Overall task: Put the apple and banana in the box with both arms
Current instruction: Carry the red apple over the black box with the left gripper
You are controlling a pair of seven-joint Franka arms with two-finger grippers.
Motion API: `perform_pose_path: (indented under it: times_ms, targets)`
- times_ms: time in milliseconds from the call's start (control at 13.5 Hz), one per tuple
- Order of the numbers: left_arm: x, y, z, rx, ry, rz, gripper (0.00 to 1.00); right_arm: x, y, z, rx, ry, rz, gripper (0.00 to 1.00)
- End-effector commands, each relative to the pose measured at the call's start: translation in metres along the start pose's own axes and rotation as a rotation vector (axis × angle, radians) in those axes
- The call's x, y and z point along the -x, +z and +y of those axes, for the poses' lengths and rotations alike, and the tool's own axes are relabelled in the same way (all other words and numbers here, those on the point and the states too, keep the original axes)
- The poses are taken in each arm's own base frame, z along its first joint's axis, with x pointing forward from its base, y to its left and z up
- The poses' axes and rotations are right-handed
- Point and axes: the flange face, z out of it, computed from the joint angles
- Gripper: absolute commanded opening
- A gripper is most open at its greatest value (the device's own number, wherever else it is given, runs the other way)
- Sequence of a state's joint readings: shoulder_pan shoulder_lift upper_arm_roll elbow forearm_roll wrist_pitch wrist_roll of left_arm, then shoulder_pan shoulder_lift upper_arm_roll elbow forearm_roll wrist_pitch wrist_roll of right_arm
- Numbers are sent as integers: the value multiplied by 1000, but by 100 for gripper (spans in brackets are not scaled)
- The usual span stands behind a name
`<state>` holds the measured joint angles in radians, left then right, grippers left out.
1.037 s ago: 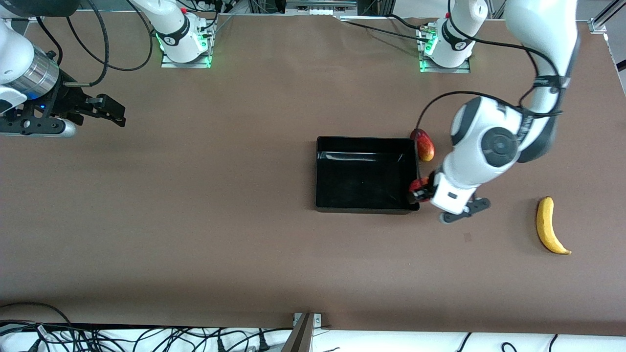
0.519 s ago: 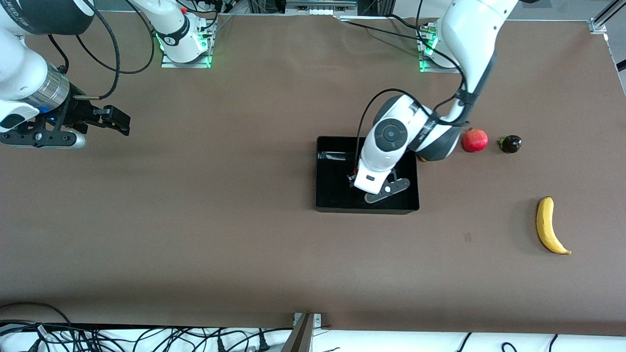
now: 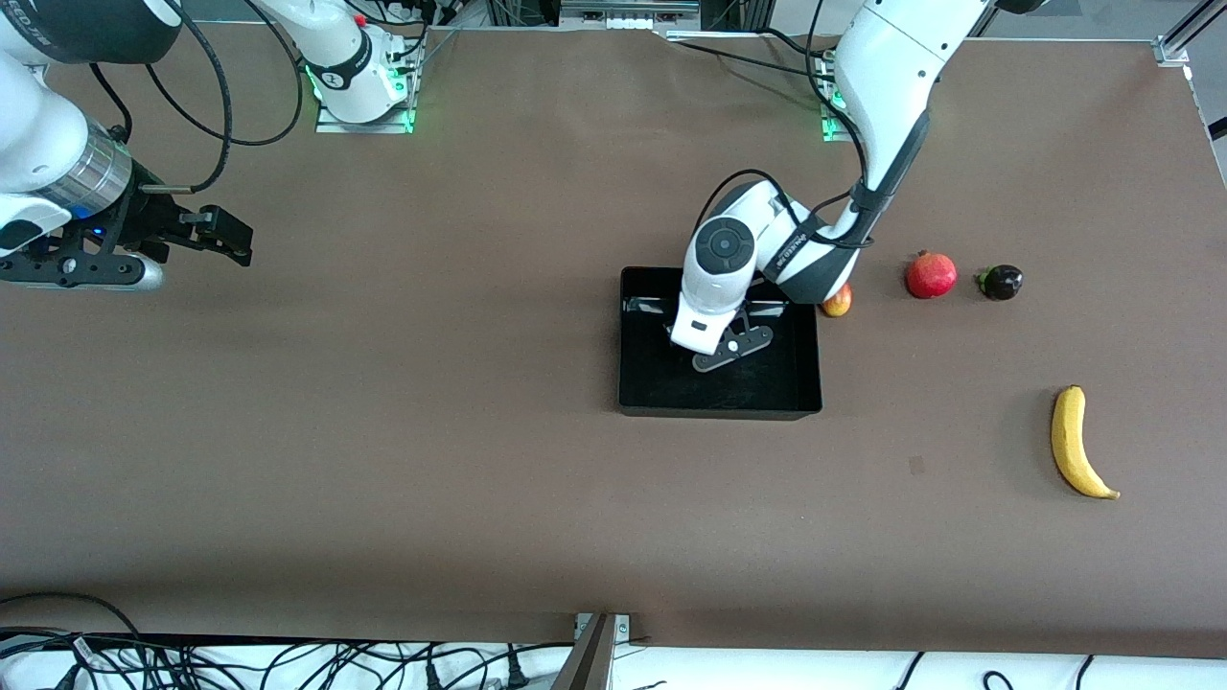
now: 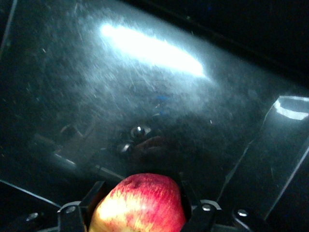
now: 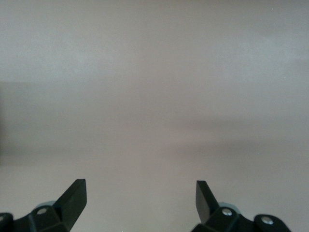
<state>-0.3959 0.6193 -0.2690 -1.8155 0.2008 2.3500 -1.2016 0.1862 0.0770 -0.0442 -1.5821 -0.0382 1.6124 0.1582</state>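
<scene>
Low in the front view, toward the left arm's end of the worktop point(image 3: 383, 460), found the banana point(image 3: 1078, 443) lying flat and untouched, well apart from everything else. Higher up, at mid-frame, found the box point(image 3: 633, 383) with no loose fruit visible on the part of its black floor not hidden by the arm.

Over the box, saw the left gripper point(image 4: 140, 195) hanging low, jaws pinching the apple point(image 4: 140, 203) from either side; from the left wrist view, noted the glossy floor close beneath the fruit, but could not tell whether touching. Traced the left arm down from its base at the top of the frame, elbow bent sharply, wrist turned down into the box.

Just beside the box's wall on the left arm's side, noted a mango point(image 3: 838, 301) partly under the arm's elbow; farther along toward that end, a pomegranate point(image 3: 931, 275) and a small dark fruit point(image 3: 1001, 282).

In the upper part of the frame, at the right arm's end, found the right gripper point(image 3: 225, 235) waiting above bare worktop, jaws spread and holding nothing.

Judged the task under halfway: apple carried to the box but not yet let go, banana not yet picked up.
</scene>
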Motion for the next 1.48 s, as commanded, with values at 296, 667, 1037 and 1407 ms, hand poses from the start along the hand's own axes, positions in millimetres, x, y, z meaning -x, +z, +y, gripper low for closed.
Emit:
perform_pose_path:
  times_ms: [296, 667, 1037, 1407]
  targets:
    - [27, 9, 2, -2, 17, 5, 0, -2, -4, 2, 8, -4, 6, 100]
    - [23, 39, -4, -25, 25, -26, 96, -3, -5, 3, 7, -2, 11, 100]
    - [3, 5, -6, -84, 28, -37, 100, -6, -7, 5, 3, 2, 36, 100]
    - [-73, -112, -21, -143, -30, -98, 100, -7, -8, 0, 0, 5, 54, 100]
